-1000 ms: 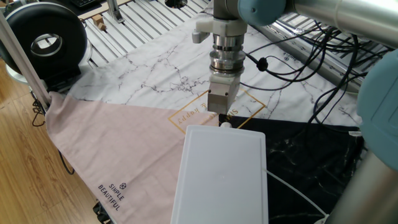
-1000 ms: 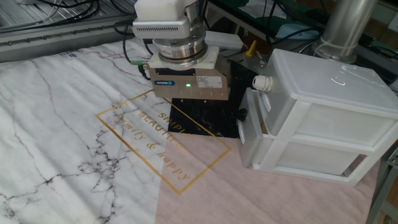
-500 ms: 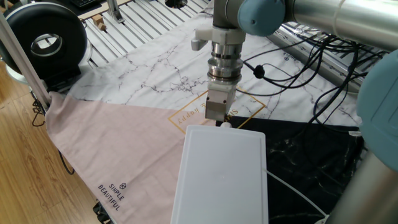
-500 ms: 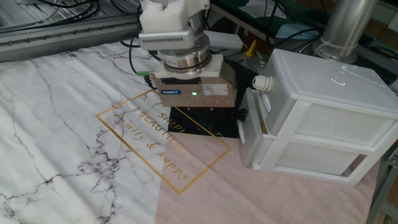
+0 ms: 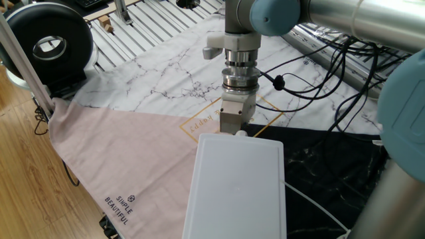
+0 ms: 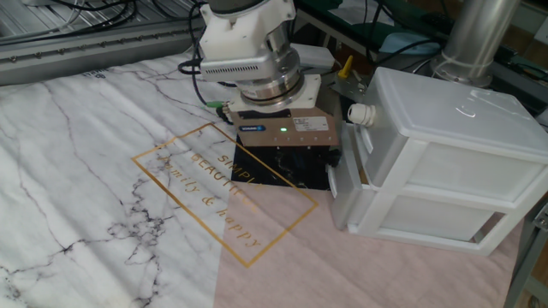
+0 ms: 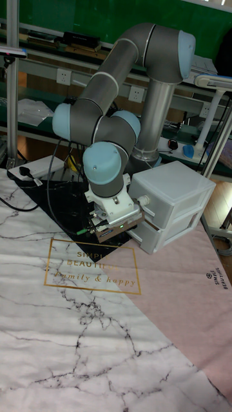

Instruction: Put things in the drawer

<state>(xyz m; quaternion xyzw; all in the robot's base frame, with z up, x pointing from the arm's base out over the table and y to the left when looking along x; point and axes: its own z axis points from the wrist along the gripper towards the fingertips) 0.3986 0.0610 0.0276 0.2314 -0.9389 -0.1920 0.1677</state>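
Single grey UR5 arm [image 7: 122, 77] reaches down over the cloth-covered table, its two-finger gripper [image 6: 295, 160] low in front of the white smooth plastic drawer box [image 6: 445, 162]. Fingers sit under the brown gripper body with the green light, hidden in the tall fixed view and mostly hidden in the other fixed view; only dark finger shapes [image 6: 295, 159] show below the body against the black cloth. Cannot tell whether they are spread or closed, or whether anything sits between them.

The small light-brown wooden cube is not visible in any view, so its place cannot be told.

Just to the side of the fingers, the lower drawer [image 6: 347, 167] of the white box stands pulled out a little, with a thin brownish strip showing in the gap at its top edge. The small dark knob [image 6: 332, 157] on the drawer front is very near the fingers; contact unclear. A white round cap [image 6: 360, 114] sticks out at the box's top front corner, above the fingers' level.

Under the fingers: black marble-pattern cloth [image 6: 282, 167]. Beside them, away from the box, white marble cloth with a gold-lined rectangle and gold lettering [image 6: 224, 190]. Pink cloth [image 5: 126, 159] lies in front of the box. Round black device [image 5: 50, 43] sits well apart from the fingers at the table's far corner in one fixed view.
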